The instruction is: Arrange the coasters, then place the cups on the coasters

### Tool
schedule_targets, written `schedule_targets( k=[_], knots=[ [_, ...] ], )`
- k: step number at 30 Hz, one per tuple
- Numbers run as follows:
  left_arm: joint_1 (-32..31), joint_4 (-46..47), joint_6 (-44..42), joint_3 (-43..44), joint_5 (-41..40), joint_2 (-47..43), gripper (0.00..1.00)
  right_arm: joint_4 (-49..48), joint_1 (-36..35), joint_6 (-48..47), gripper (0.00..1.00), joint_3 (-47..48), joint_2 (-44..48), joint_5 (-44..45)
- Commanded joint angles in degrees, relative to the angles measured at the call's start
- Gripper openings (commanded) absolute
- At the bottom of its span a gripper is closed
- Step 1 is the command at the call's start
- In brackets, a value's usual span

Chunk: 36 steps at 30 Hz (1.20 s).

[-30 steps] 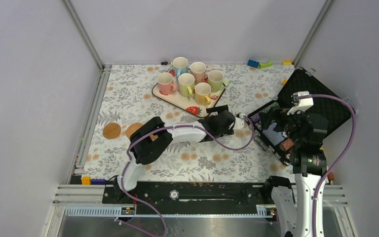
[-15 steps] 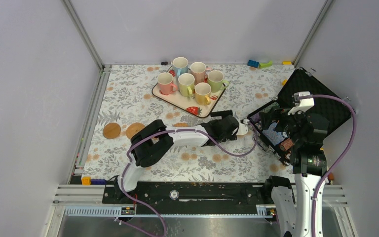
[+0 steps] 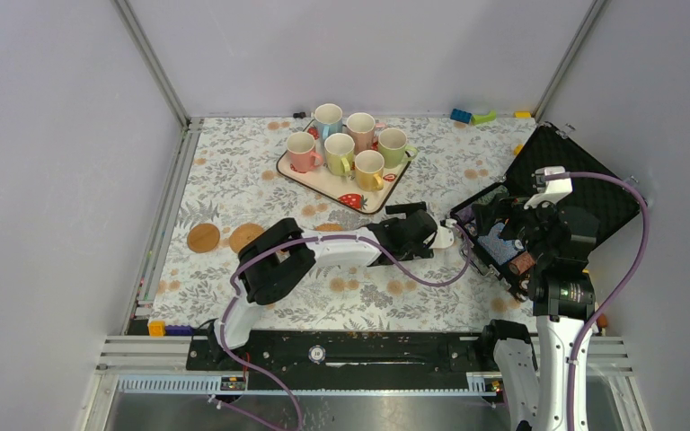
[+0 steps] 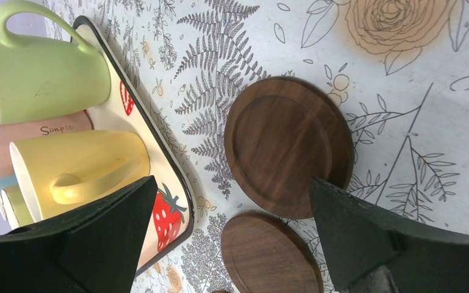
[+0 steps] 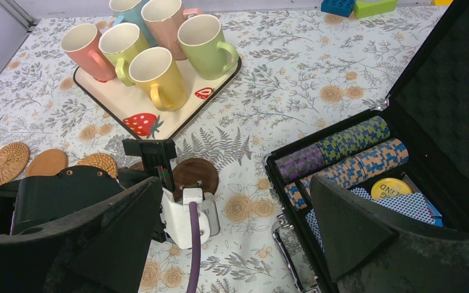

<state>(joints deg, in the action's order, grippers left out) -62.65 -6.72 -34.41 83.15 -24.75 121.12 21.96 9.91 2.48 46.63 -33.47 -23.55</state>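
Observation:
Six pastel cups [image 3: 346,153] stand on the strawberry tray [image 3: 323,184] at the back, also seen in the right wrist view [image 5: 159,76]. Two dark brown coasters [image 4: 287,146] [image 4: 269,253] lie side by side on the cloth beneath my left gripper [image 4: 232,183]. It hovers open over them with nothing between its fingers. In the right wrist view, woven coasters [image 5: 6,162] [image 5: 101,162] and a tan one [image 5: 47,162] lie in a row to the left. My right gripper [image 5: 235,183] is open and empty near the case.
An open black case [image 3: 575,180] with rows of poker chips [image 5: 342,155] and cards sits at the right. Toy bricks [image 3: 472,115] lie at the back edge. Two coasters [image 3: 203,238] [image 3: 245,236] lie left of the left arm. Metal frame posts and grey walls bound the table.
My left gripper has shifted slightly right toward the case and stayed open. The right arm has not moved.

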Motion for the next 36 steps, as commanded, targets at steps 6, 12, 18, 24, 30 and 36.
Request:
schedule_targets(
  k=[6, 12, 18, 24, 30, 36],
  knots=[
    [-0.95, -3.71, 1.55, 3.6, 3.14, 0.31, 0.99, -2.27, 0.37, 0.52, 0.98, 0.13, 0.27, -0.96],
    [-0.96, -3.54, 0.42, 6.7, 0.84, 3.16, 0.98, -2.29, 0.46, 0.55, 0.98, 0.13, 0.29, -0.89],
    [-0.98, -3.74, 0.52, 7.88, 0.84, 3.88, 0.99, -2.28, 0.46, 0.51, 0.98, 0.13, 0.35, -0.94],
    [-0.95, -4.0, 0.67, 9.14, 0.76, 4.22, 0.99, -2.27, 0.52, 0.52, 0.98, 0.19, 0.43, -1.01],
    [-0.97, -4.82, 1.48, 10.16, 1.08, 4.24, 0.99, -2.31, 0.63, 0.54, 0.98, 0.14, 0.51, -0.99],
    [-0.98, -5.37, 2.09, 10.54, 1.38, 3.85, 0.99, -2.32, 0.67, 0.59, 0.99, 0.13, 0.5, -1.13]
  ],
)
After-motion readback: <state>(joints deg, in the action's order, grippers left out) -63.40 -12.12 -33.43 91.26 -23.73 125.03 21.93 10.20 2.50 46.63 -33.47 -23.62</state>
